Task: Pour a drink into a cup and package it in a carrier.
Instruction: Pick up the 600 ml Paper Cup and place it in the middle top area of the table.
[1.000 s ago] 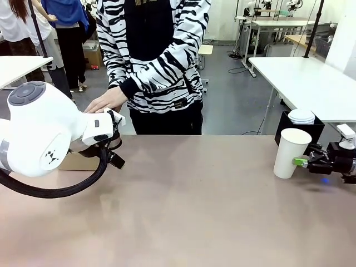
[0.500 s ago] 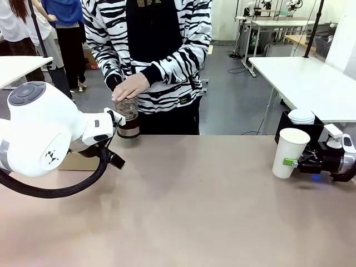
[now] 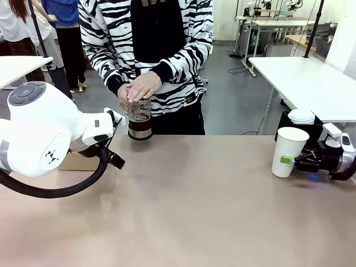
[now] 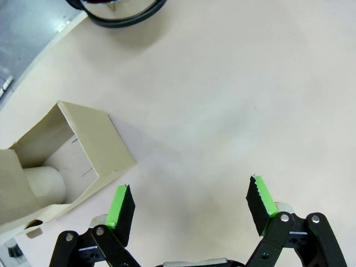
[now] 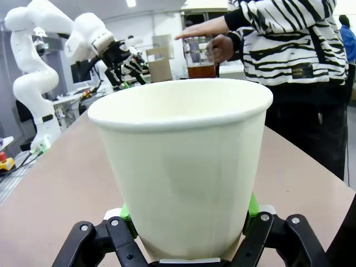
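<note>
The white paper cup (image 3: 289, 151) stands lidless at the table's right edge, with my right gripper (image 3: 288, 160) shut on its lower side. In the right wrist view the cup (image 5: 183, 161) sits between green pads (image 5: 253, 207). The person holds a glass pitcher (image 3: 139, 119) in both hands over the far table edge, left of centre; the dark brown drink (image 5: 201, 70) fills its lower part. My left gripper (image 4: 192, 203) hangs open above bare table, beside the brown cardboard carrier (image 4: 89, 147). In the front view the carrier (image 3: 78, 162) is mostly hidden behind my left arm (image 3: 39, 133).
A black box with white lids (image 3: 301, 118) stands behind the cup at the right edge. A pale cylinder (image 4: 47, 183) shows inside the carrier. The tabletop (image 3: 194, 206) between the arms is bare. Other tables and people stand farther back.
The person lifted the pitcher from behind my left arm and brought it rightward, now held in both hands. My right gripper shifted the cup slightly left.
</note>
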You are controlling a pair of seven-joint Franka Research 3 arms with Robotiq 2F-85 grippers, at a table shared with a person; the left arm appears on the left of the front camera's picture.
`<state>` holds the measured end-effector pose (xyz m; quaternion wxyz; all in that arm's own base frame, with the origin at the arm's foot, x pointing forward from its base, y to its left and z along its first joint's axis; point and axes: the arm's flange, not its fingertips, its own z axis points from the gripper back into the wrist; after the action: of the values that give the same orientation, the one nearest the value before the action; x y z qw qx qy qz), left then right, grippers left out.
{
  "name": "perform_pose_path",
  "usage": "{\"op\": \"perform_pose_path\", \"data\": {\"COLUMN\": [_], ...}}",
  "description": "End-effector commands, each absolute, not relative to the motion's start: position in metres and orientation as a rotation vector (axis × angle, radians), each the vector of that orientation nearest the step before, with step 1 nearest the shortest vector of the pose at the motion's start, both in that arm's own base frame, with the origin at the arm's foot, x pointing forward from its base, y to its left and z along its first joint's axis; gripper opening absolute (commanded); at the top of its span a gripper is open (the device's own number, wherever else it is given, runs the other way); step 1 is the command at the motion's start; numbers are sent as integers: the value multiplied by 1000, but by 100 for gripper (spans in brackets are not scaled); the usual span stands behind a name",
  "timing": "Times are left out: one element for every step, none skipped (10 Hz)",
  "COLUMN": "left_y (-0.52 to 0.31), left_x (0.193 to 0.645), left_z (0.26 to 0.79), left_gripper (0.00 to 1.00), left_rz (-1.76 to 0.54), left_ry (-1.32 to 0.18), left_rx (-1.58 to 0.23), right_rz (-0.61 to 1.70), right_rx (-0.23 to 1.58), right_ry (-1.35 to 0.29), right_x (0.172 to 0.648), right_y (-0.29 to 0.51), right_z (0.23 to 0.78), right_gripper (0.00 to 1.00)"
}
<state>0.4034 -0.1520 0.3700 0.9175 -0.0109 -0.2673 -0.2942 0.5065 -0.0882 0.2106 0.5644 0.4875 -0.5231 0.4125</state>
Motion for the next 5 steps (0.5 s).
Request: {"op": "perform_pose_path", "data": {"left_y": [-152,-152,-152,-152,-152], "left_x": [403,403,403,403,403], "left_z": [370,370,370,370,370], "left_gripper": [100,100,100,100,100], "left_rz": [-605,-605,-605,-605,-605], "left_ry": [-551,-551,-551,-551,-551], "left_rx": [-24,-24,-24,-24,-24], "right_rz": [967,970,954,937,879], "right_rx": [1141,1147,1066,1002,977], "right_ry": [-1231,-1231,-1294,-1343,-1339], "right_x": [507,507,499,497,509], "right_y": [-86,-88,-60,-29,4], "right_z": [210,211,238,266,287], "right_gripper": [80,80,80,80,80]}}
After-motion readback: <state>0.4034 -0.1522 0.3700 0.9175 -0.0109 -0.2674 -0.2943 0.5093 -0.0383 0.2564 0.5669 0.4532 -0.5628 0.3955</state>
